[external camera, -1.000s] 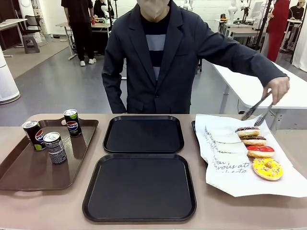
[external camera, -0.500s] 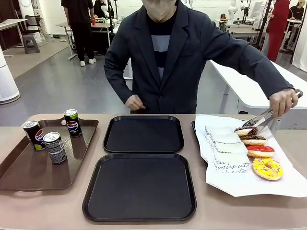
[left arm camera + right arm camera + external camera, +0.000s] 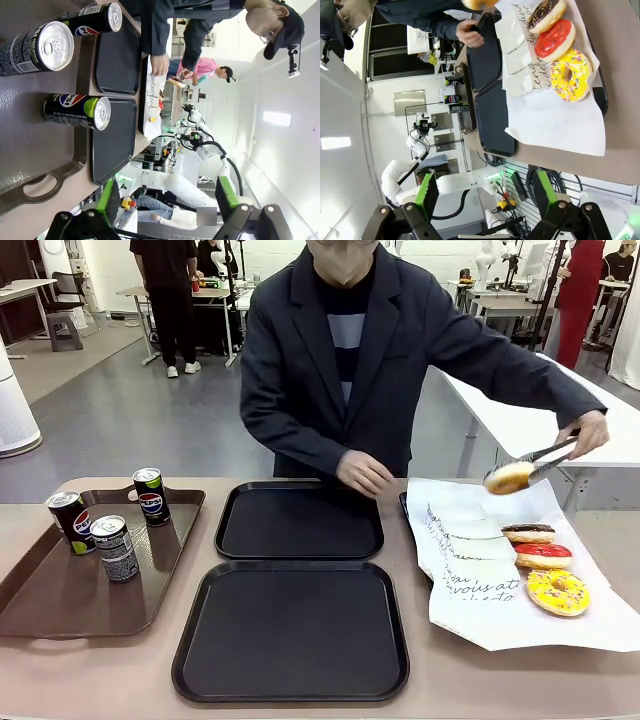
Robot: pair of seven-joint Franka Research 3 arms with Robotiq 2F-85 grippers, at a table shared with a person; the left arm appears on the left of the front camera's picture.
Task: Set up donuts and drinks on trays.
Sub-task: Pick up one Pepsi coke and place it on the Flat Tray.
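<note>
The person's tongs [image 3: 545, 456] hold a golden-glazed donut [image 3: 509, 477] above the white paper [image 3: 470, 570]. On that paper lie a chocolate donut [image 3: 528, 533], a red-iced donut [image 3: 543, 555] and a yellow sprinkled donut [image 3: 558, 591]; the right wrist view has them too, yellow donut [image 3: 571, 75] nearest. Two black trays, far [image 3: 300, 525] and near [image 3: 292, 635], lie bare in the middle. Three drink cans [image 3: 116, 547] stand on the brown tray [image 3: 60, 600]. My left gripper [image 3: 166, 189] hangs open off the table's near edge. My right gripper [image 3: 486, 192] is open, off the table's edge.
The person's other hand [image 3: 364, 475] rests at the far tray's right rim. The paper covers another dark tray [image 3: 600, 95] at the table's right end. Bare tabletop [image 3: 120, 675] runs along the near edge.
The tongs closed on the glazed donut and lifted it off the paper. The person leaned in and brought the free hand down to the far tray's rim.
</note>
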